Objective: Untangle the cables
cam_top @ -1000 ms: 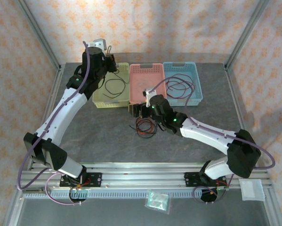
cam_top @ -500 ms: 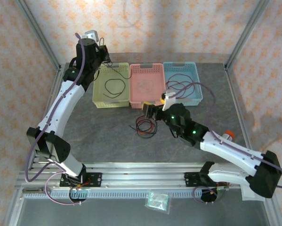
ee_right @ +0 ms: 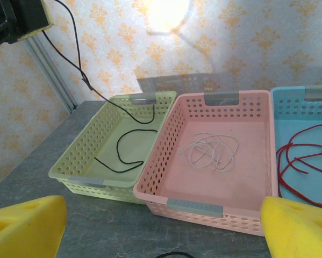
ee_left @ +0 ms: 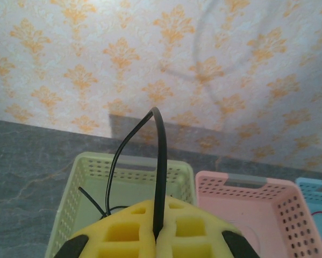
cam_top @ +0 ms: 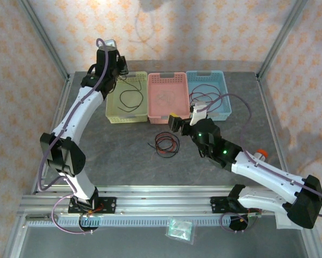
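A small tangle of black and red cables lies on the grey table in front of the baskets. My left gripper is held high over the back of the green basket, shut on a black cable whose lower end trails into that basket. The cable stands pinched between the yellow pads. My right gripper hovers just behind and right of the tangle, open, with nothing between its yellow fingers. A pale cable lies in the pink basket, red cables in the blue one.
The three baskets stand side by side at the back, the blue basket on the right. Metal frame posts rise at the table's corners. A small plastic bag lies beyond the front rail.
The left arm has stayed high, still holding the black cable over the green basket. The right arm has swung right, its gripper drawn back from the tangle and still open.
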